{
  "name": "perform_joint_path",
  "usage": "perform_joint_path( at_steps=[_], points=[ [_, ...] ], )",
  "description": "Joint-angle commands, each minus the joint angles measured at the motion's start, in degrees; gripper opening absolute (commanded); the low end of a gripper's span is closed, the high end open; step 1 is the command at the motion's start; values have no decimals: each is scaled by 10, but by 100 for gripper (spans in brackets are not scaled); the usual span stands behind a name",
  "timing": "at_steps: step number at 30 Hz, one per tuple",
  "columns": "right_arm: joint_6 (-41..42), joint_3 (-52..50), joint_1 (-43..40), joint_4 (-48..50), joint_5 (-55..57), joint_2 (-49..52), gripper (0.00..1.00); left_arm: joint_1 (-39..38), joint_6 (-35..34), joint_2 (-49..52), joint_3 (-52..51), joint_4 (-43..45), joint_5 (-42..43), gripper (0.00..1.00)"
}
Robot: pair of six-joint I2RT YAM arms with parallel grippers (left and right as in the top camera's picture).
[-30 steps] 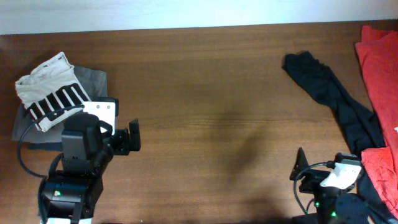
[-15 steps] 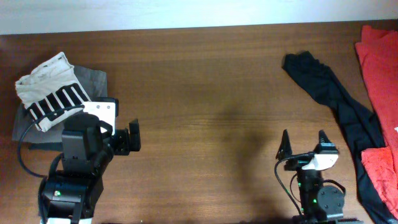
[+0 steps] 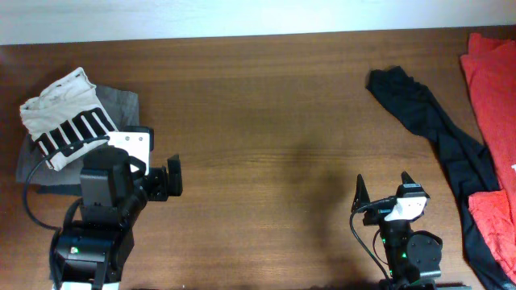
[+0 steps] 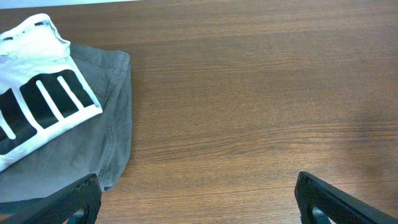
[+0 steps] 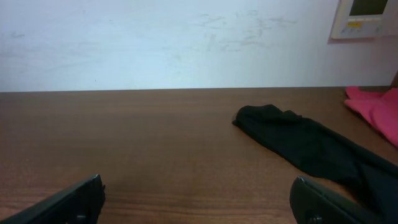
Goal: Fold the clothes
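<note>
the clothes point(image 4: 37, 62) lie on grey trousers point(image 4: 93, 143), ahead-left of the wide-open left gripper point(image 4: 199, 202), far from the wide right gripper point(image 3: 383, 185).

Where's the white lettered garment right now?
In the overhead view, the white garment lies at the table's far left, on top of the grey trousers, near the left gripper.

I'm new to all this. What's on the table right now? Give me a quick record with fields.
Surface: brown wooden table
Left side: white cotton garment with black block lettering, lying on grey-khaki trousers
Right side: thin black garment, loosely spread; red cloth at the edge
Left fingers: open, holding nothing
Right fingers: open, holding nothing
</note>
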Motion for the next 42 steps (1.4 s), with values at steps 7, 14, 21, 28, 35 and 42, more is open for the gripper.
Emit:
perform_joint_path(
  at_steps=[7, 14, 21, 28, 35, 42],
  points=[
    [-2, -3, -5, -5, -7, -4, 99, -2, -5, -2, -3, -1, -8, 99],
    [-2, -3, -5, -5, -7, -4, 99, -2, -5, -2, -3, -1, -8, 99],
    [-2, -3, -5, -5, -7, -4, 99, -2, -5, -2, -3, -1, -8, 99],
    [-2, -3, -5, -5, -7, -4, 99, -2, -5, -30, -5, -2, -8, 99],
    [-2, -3, -5, -5, -7, -4, 99, -2, -2, -106, -61, 0, -14, 99],
    [-2, -3, -5, -5, -7, -4, 99, -2, -2, -275, -278, 95, -25, 99]
  ],
)
